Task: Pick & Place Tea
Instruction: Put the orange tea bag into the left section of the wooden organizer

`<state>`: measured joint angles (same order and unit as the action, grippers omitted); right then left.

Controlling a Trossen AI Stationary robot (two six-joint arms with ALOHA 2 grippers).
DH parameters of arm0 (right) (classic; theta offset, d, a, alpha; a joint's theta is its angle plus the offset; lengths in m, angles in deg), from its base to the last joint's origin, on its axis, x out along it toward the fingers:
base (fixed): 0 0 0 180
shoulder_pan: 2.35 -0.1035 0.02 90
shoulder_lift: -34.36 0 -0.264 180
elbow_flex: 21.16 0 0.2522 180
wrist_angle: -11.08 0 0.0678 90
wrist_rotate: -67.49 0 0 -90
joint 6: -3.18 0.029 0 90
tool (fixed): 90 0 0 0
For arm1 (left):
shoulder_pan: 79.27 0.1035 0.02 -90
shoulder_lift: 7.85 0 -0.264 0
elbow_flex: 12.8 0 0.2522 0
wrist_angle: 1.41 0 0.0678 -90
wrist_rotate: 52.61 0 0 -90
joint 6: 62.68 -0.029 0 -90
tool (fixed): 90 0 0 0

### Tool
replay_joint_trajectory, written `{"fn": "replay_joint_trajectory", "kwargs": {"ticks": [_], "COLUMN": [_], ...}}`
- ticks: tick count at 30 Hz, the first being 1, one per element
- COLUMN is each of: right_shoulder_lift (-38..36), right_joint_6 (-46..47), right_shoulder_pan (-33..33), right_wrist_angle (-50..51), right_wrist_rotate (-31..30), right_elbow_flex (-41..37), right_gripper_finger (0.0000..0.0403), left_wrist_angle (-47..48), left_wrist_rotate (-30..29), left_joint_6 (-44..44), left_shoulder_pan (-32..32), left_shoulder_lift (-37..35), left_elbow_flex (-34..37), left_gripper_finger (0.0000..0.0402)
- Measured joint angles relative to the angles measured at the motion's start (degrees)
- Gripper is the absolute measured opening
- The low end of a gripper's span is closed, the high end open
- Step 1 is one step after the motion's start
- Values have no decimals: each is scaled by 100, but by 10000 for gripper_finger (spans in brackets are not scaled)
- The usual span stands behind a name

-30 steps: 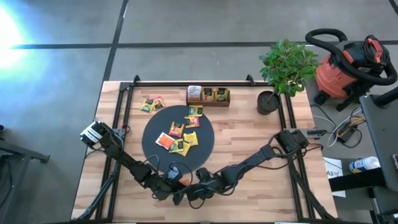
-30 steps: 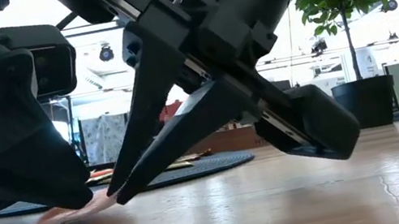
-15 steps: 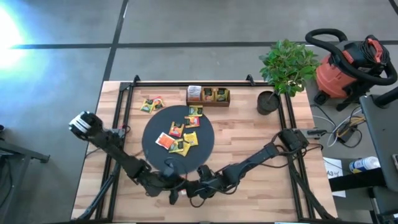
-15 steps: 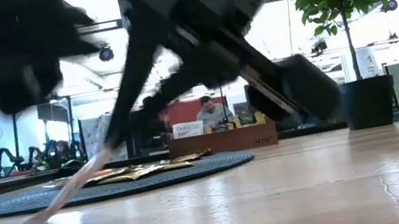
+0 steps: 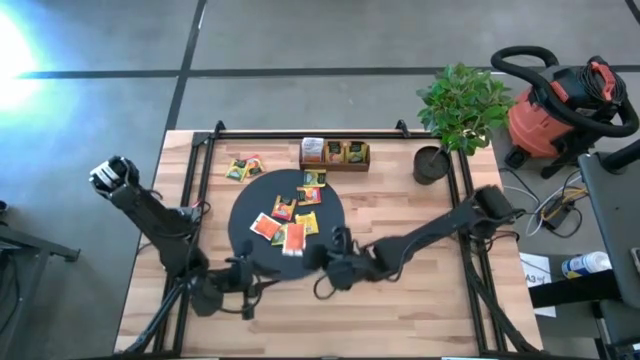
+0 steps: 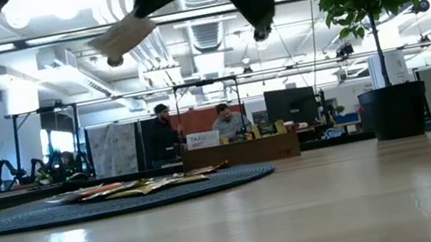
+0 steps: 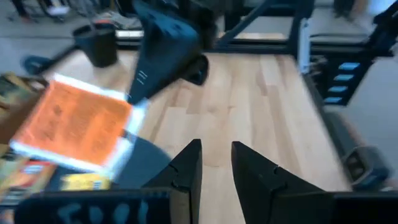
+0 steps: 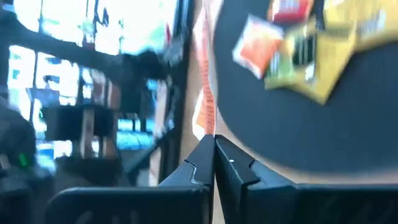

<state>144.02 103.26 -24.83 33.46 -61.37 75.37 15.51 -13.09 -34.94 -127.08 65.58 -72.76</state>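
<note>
My right gripper [image 5: 310, 252] is shut on one orange-red tea packet [image 5: 293, 239], which hangs in the air over the near part of the black disc [image 5: 330, 215]. The low view shows this packet [image 6: 122, 36] high above the table. Several more tea packets [image 5: 285, 210] lie flat on the disc, and two [image 5: 243, 168] lie on the wood beyond its far left rim. My left gripper [image 5: 250, 288] hovers near the table's front left of the disc. Its fingers [image 7: 189, 171] are open with nothing between them. My right gripper pinches the orange packet by one edge [image 7: 129, 112] between its two fingers. The packet shows edge-on at the fingertips [image 8: 204, 127]. The fingers come from the table's right, slanting down. The packet sticks out beyond them, tilted and lifted clear of the disc and table.
A brown wooden compartment tray [image 5: 335, 153] with packets stands beyond the disc's far rim. A potted plant [image 5: 440, 160] stands at the far right. A black frame rail [image 5: 310, 133] runs along the far edge. Bare wood [image 5: 400, 300] lies near the front right.
Both grippers have risen from the table near its front edge. My right gripper has lifted the orange packet off the wood and carried it up and toward the far edge, over the disc's near rim. My left gripper has drawn away toward the table's left and rolled.
</note>
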Motion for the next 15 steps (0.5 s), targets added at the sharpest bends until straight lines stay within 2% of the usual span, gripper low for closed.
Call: {"fn": "replay_joint_trajectory", "kwargs": {"ticks": [5, 9, 15], "right_shoulder_lift": [-320, -356, -356], "right_joint_6": [-696, -842, -693], "right_shoulder_pan": [303, 373, 390], "right_wrist_angle": [-59, -71, -59], "right_wrist_rotate": [-12, 60, 147], "right_elbow_flex": [-34, 63, 57], "right_gripper_finger": [8, 8, 8], "left_wrist_angle": [364, 452, 1095], "left_wrist_rotate": [-317, -538, -1796], "left_joint_6": [60, 186, -21], "left_shoulder_pan": [70, 194, 245], "left_shoulder_lift": [9, 12, 12], "left_elbow_flex": [-137, -184, -451], "left_gripper_finger": [85, 107, 165]}}
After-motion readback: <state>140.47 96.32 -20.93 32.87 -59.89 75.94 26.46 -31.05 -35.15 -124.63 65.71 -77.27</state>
